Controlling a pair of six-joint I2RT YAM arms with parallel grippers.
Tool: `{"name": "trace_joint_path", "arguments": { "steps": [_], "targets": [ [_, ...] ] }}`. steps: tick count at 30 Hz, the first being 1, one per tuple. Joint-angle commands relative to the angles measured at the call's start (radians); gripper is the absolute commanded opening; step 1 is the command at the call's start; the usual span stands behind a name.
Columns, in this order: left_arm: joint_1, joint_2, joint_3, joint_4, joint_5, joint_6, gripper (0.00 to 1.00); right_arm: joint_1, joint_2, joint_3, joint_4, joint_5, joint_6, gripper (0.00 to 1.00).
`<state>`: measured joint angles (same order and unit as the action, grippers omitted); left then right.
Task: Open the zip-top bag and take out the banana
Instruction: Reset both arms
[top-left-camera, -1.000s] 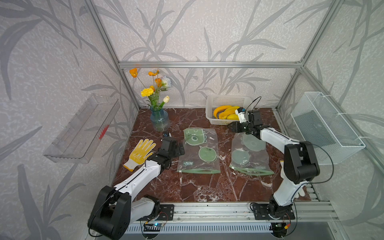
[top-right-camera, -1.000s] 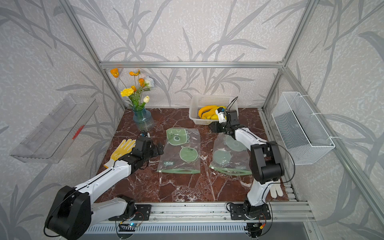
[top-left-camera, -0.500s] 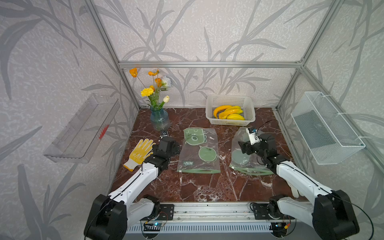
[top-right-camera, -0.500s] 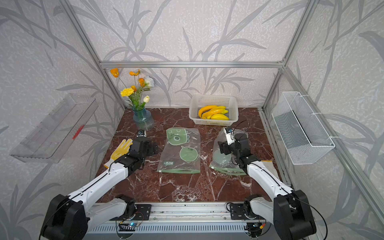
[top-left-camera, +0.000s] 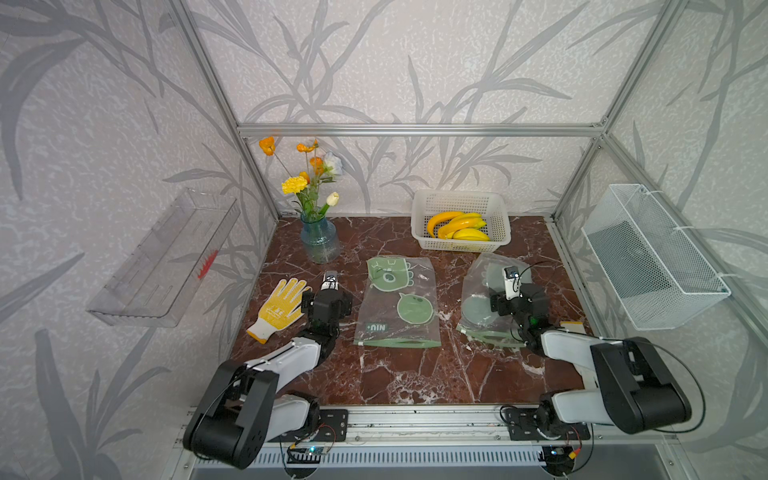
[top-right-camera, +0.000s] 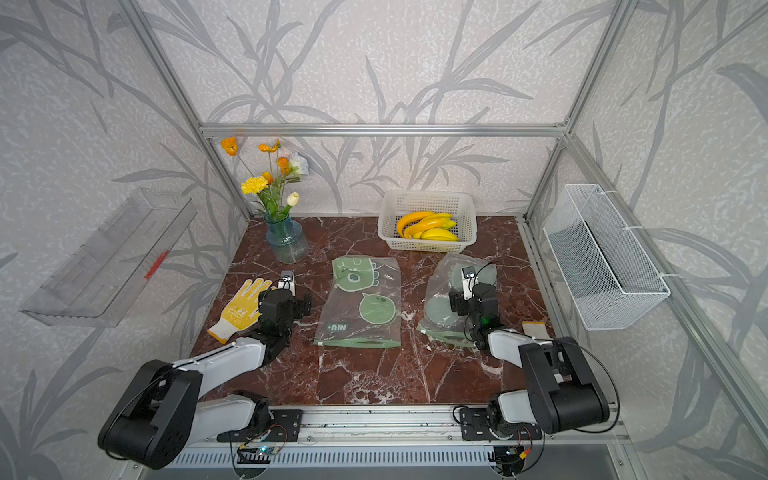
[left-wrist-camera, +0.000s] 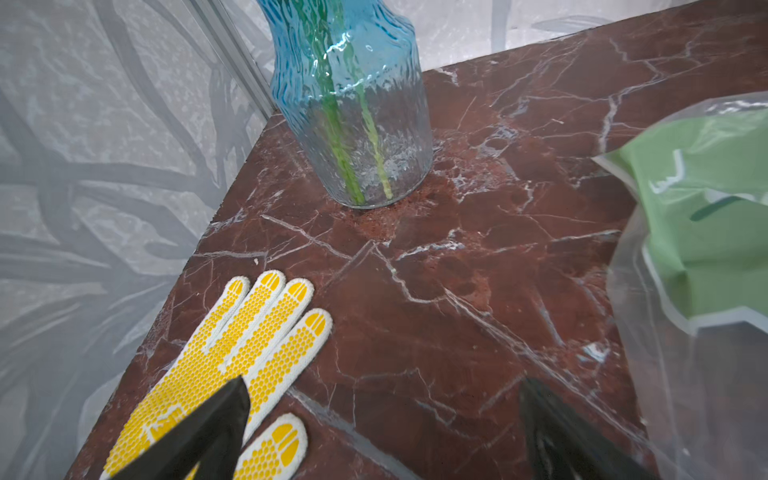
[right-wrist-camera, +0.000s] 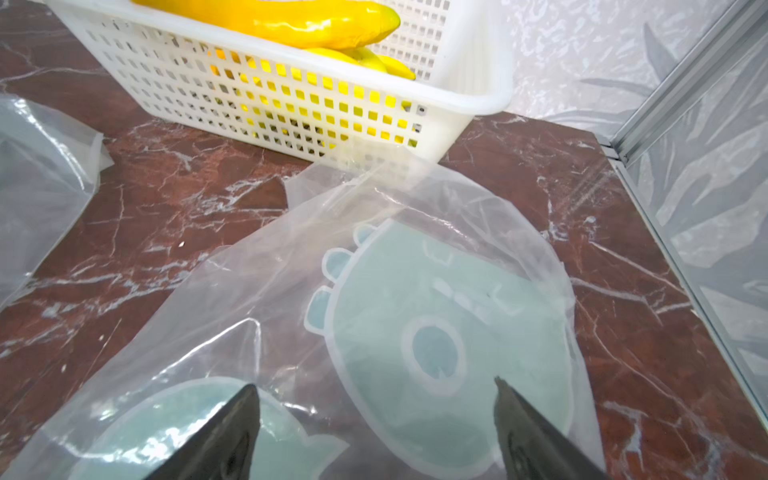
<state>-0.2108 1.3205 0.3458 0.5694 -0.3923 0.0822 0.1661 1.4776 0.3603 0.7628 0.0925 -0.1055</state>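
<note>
Since the clear plastic zip-top bag (right-wrist-camera: 270, 291) looks emptied and left claw (left-wrist-camera: 384, 386) and right claw (right-wrist-camera: 374, 384) hang spread, we reckon done; retract next.

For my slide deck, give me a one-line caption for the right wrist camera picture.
Open right gripper above a clear printed zip-top bag, bananas in the white basket beyond.

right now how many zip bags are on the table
2. The middle bag lies flat at the table's centre, between the two arms. The right bag lies crumpled on the right side, in front of the basket. No other bag shows in any view.
</note>
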Motion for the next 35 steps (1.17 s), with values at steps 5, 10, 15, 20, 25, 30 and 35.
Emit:
{"name": "trace_joint_path", "arguments": {
  "steps": [5,10,15,20,25,30,35],
  "targets": [
    [0.119,0.141,0.066,0.195,0.093,-0.054,0.99,-0.026,0.040,-0.012,0.151,0.025,0.018,0.89],
    [0.204,0.247,0.019,0.402,0.207,-0.112,0.99,-0.032,0.060,0.027,0.109,0.024,0.030,0.90],
    [0.216,0.229,0.043,0.320,0.221,-0.131,0.99,-0.039,0.063,0.049,0.071,0.006,0.030,0.99],
    [0.217,0.212,0.057,0.262,0.223,-0.133,0.99,-0.039,0.061,0.048,0.071,0.007,0.027,0.99],
    [0.218,0.200,0.069,0.218,0.228,-0.134,0.99,-0.039,0.062,0.049,0.071,0.006,0.029,0.99],
    [0.217,0.203,0.065,0.229,0.227,-0.134,0.99,-0.039,0.061,0.048,0.072,0.000,0.023,0.99],
    [0.218,0.202,0.067,0.226,0.226,-0.134,0.99,-0.039,0.060,0.043,0.074,-0.011,0.017,0.99]
  ]
}}
